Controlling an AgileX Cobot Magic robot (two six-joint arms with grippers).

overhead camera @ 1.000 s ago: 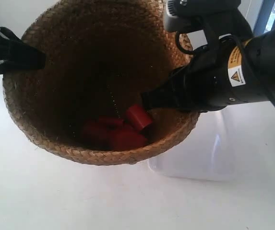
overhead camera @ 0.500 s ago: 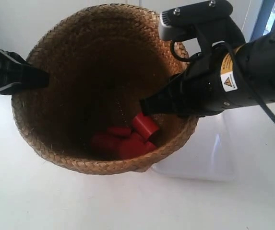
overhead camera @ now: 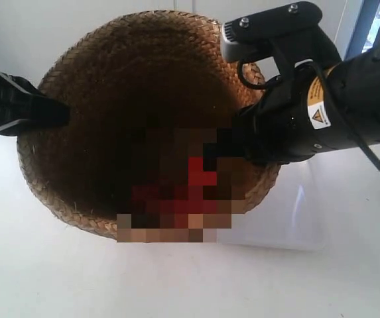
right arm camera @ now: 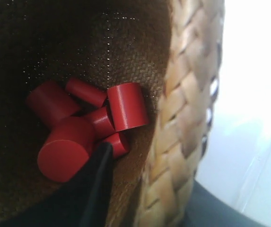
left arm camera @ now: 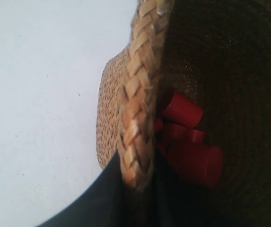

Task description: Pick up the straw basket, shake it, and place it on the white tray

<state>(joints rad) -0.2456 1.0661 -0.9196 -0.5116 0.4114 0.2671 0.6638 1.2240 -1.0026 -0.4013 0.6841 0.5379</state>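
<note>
A straw basket is held by its rim between two black robot arms, with a white desk beneath. The left gripper pinches the braided rim, one finger inside and one outside. The right gripper clamps the opposite side likewise. Red cylinders lie in the bottom (several, heaped together). The white tray sits just beside the basket, partly hidden by it.
</note>
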